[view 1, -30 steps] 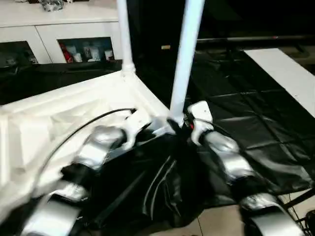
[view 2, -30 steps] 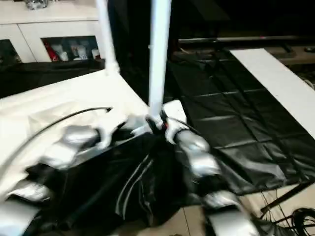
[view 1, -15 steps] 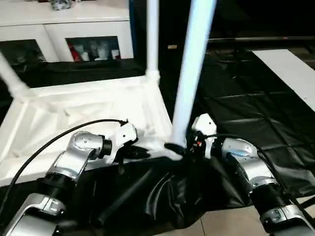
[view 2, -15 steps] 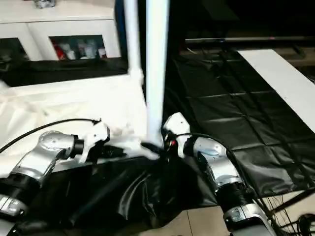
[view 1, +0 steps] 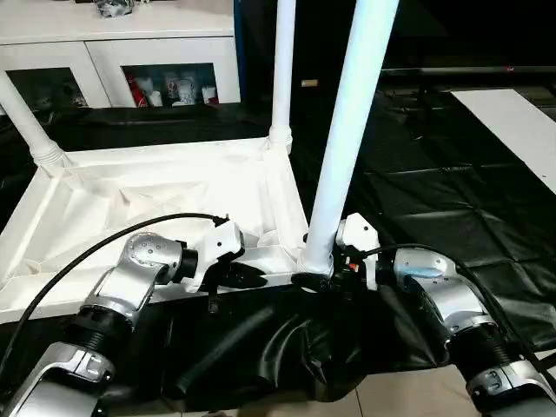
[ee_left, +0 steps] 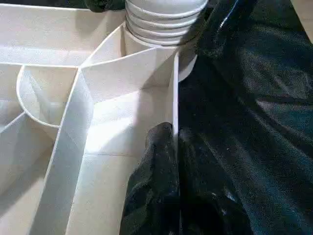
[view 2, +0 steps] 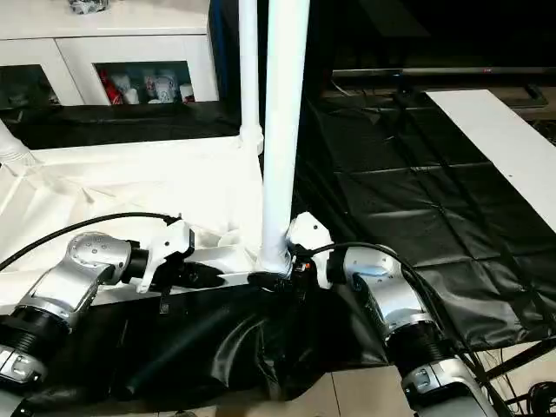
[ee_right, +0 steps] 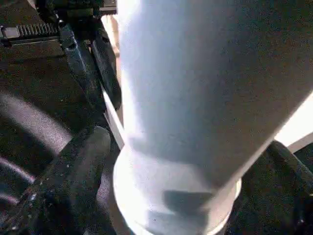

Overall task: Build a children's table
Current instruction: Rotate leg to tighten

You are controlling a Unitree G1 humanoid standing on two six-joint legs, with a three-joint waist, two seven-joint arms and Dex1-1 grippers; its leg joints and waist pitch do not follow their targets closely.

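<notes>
At frame centre, the right pincer (view 1: 311, 280) clamps the near leg (view 1: 347, 139) at its socket while the left pincer (ee_left: 168, 147) pinches the tabletop (view 1: 156, 195) rim; a skewed push could jam the leg.

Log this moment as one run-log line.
left gripper: shut on tabletop rim | right gripper: shut on near-corner leg base | tabletop upside down, three legs upright in sockets

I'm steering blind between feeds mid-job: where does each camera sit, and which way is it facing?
Left and right eye views: head, looking forward and down over both silver forearms at the upturned table top.
Left wrist view: left gripper, fingers clamping the top's rim.
Right wrist view: right gripper, fingers around the near leg.
Shared: that leg's ribbed base in its corner socket.
</notes>
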